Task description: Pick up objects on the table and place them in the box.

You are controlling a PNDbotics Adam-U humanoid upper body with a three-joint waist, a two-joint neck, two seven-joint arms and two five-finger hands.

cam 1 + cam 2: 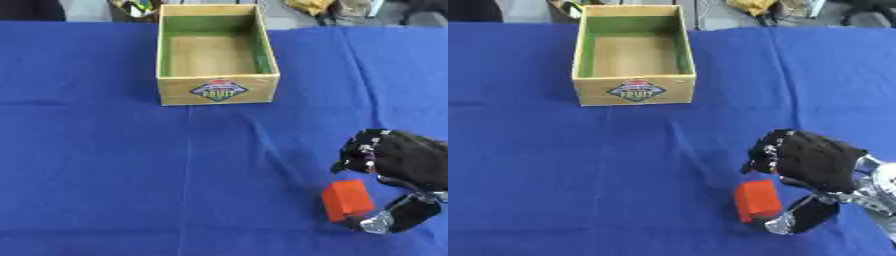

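The right robot hand (811, 167) is seen entering from the lower right, palm down, its fingers and thumb open around a red block (757, 200) near the blue surface (579, 175). The wooden box (633, 55) is set well apart at the far side.

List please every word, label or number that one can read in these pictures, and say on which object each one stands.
"FRUIT": on the diamond-shaped label on the front wall of the box.
A small red mark above that word on the same label: too blurred to read.
The red block by the right hand: no text visible.
The blue tablecloth: no text.
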